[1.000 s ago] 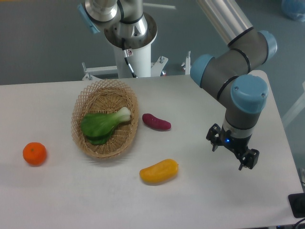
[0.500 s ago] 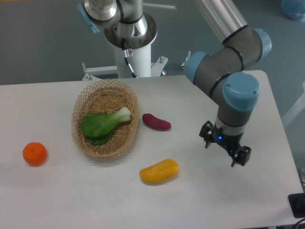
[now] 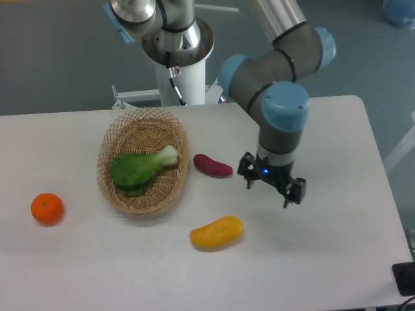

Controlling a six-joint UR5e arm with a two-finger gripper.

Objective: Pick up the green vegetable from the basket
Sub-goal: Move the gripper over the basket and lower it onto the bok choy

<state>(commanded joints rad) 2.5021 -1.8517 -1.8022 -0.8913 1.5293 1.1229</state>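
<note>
Two fingers point(image 3: 248, 183) wide apart, holding nothing

White table point(image 3: 337, 259): wicker basket point(image 3: 142, 133) left of centre; orange fruit point(image 3: 47, 208) near left edge; purple vegetable point(image 3: 213, 166) mid-table; yellow-orange vegetable point(image 3: 216, 232) toward front edge.

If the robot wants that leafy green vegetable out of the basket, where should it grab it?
Probably from straight above, at the white stalk of the green vegetable. The stalk is narrow and firm-looking, pointing up-right, so the jaws could close across it; the ruffled leaves look broad. The rim of the basket blocks any sideways approach. The gripper is off to the right.
</note>
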